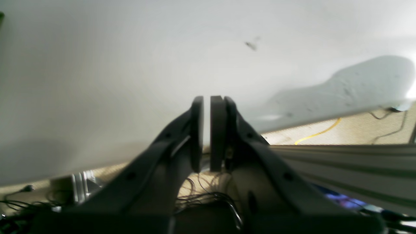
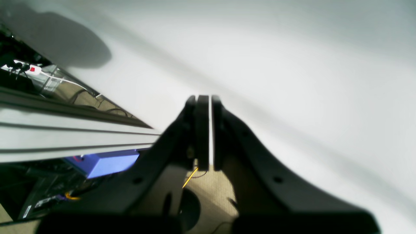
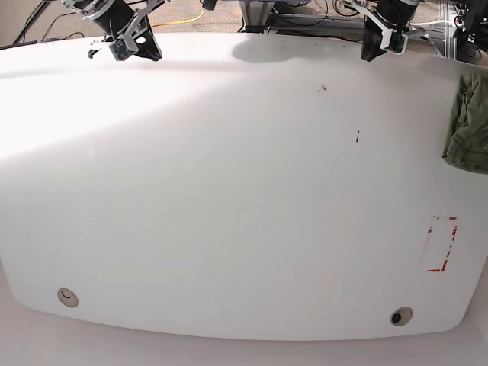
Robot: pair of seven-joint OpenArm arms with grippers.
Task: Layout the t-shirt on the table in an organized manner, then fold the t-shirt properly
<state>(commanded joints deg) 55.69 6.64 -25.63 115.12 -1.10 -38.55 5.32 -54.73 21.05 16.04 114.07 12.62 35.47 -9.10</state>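
Looking down from the base view, a wide white table (image 3: pixel 229 183) fills nearly the whole frame. An olive-green t-shirt (image 3: pixel 468 122) lies folded in a somewhat wrinkled bundle at the table's right edge, partly cut off by the frame. Just below it on the table is a red tape rectangle (image 3: pixel 441 244), its outline broken in places. Two round grommets sit near the table's near edge, one at the left (image 3: pixel 68 296) and one at the right (image 3: pixel 400 315). A few small dark specks (image 3: pixel 322 88) mark the surface near the far side.

Both arms hang over the far edge of the table, well apart from each other and from the shirt. The left end effector (image 1: pixel 206 130) has its two flat pads pressed nearly together, with only a thin sliver of light between them and nothing held. The right end effector (image 2: pixel 208 130) looks the same, pads almost touching and empty. Behind each, wrist views show an aluminium rail (image 1: pixel 341 156), tan carpet and loose cables (image 1: pixel 208 195).
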